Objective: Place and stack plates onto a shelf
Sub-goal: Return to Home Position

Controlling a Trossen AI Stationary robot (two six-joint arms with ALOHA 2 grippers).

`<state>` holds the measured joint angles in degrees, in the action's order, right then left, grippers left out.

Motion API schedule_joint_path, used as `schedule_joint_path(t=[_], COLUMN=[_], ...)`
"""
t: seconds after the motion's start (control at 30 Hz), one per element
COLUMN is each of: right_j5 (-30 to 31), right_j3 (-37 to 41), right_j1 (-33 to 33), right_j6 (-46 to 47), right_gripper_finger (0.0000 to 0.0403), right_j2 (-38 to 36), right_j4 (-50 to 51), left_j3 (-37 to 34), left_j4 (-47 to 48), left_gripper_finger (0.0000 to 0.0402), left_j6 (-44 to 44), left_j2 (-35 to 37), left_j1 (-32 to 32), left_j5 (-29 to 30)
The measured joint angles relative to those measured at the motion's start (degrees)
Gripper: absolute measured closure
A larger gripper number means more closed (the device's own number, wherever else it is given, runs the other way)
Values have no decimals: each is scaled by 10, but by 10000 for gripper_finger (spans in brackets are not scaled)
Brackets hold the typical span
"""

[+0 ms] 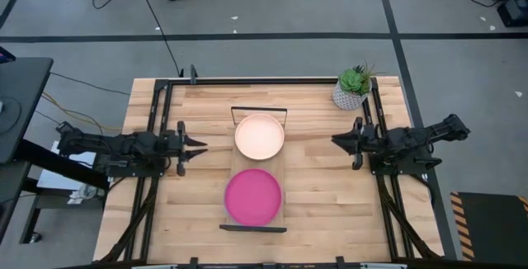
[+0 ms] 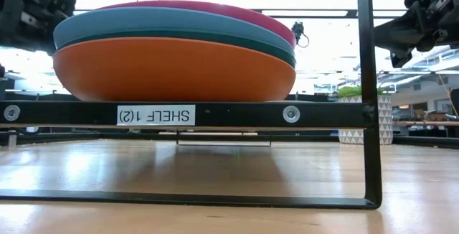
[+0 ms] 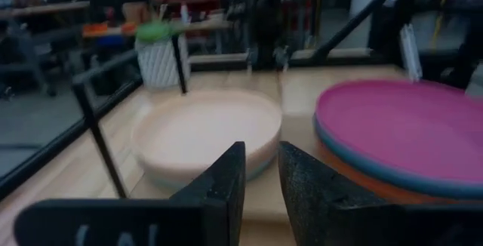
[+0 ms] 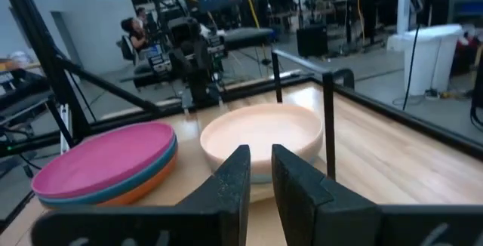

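Observation:
Two stacks of plates sit on the pale wooden shelf [image 1: 285, 160] in the middle of the table. The near stack [image 1: 253, 195] has a magenta plate on top; the low view shows light blue, dark teal and orange [image 2: 172, 69] beneath it. The far stack [image 1: 260, 136] is topped by a peach-cream plate [image 3: 204, 133]; the plates under it are mostly hidden. My left gripper [image 1: 200, 143] hovers left of the shelf and my right gripper [image 1: 335, 140] hovers right of it. Both point at the shelf, are open by a narrow gap [image 3: 262, 178] [image 4: 260, 174], and hold nothing.
A small potted green plant [image 1: 353, 87] stands at the table's far right corner, behind my right arm. Black wire frames close the shelf's short ends [image 1: 252, 228] [image 2: 369, 90]. Bare slatted tabletop lies between each gripper and the shelf. A person shows far off in the room [image 4: 136, 27].

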<state>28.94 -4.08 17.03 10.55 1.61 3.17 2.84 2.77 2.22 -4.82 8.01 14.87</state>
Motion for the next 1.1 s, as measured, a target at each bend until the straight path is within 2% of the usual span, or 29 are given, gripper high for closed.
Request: schedule_joint_path(t=[0.23,0.37,0.5,0.7,1.1], right_j5=[16,46,47,45,27], right_j3=[3,9,9,38,35], right_j1=[0,0,0,0,0], right_j6=[-7,-4,3,-11,-17], right_gripper_finger=[341,341,341,341,341], right_j2=[-16,-15,-15,-12,-11], right_j4=[15,15,13,-84,-109], left_j3=[-1,-1,-2,-2,-2], left_j4=[3,6,6,9,2], left_gripper_finger=[345,357,361,361,361], left_j6=[15,14,-12,-50,-71], left_j2=[48,46,46,44,45], left_j1=[2,2,2,2,2], left_j5=[-39,-66,-99,-102,-101])
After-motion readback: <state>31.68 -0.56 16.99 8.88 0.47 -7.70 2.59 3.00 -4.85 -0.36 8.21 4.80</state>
